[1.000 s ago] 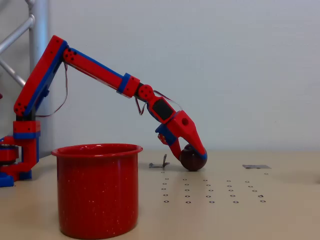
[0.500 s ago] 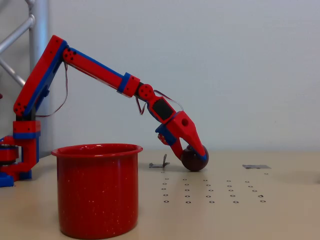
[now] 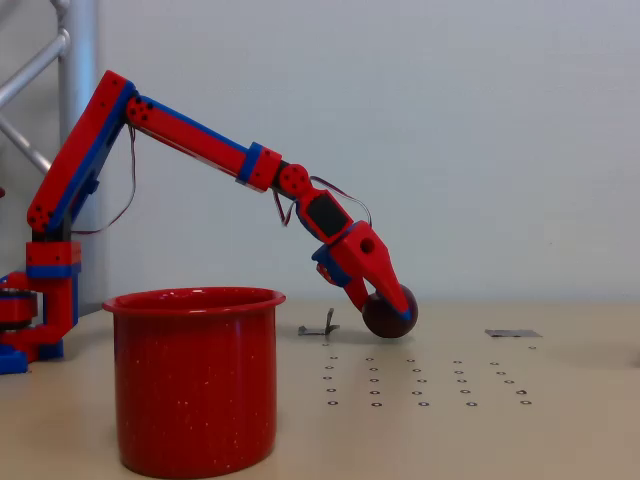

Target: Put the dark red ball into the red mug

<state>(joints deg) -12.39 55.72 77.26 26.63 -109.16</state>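
tool (image 3: 388, 308): red fingers with blue tips, pointing down and to the right in the fixed view, clamped on the dark red ball (image 3: 387, 318)
front finger: crosses the face of the ball diagonally, tip near the ball's right edge
rear finger: mostly hidden behind the ball and the front finger, exact contact can't be judged
dark red ball: glossy maroon sphere, sits low at the tool tips, just about at table level; can't tell if it's touching the table (image 3: 560, 420) or a hair off it
ball position: right of centre in the fixed view, well apart from the red mug (image 3: 195, 378), further back on the table
arm (image 3: 190, 140): red links with blue joints, rises from a base at the left edge, bends at a high elbow near the upper left, then slopes down to the right toward the ball
wiring: thin cable loops hang at the wrist and along the upright link
red mug: bright red, fine white speckles, rolled rim, upright in the left foreground, closest thing to the camera; inside not visible from this angle
table: pale beige, grid of small dark ring marks right of the mug, below the ball
tape bits: small grey scrap (image 3: 320, 326) just left of the ball, flat grey piece (image 3: 512, 333) further right
background: plain light wall, metal truss frame (image 3: 70, 60) at the upper left
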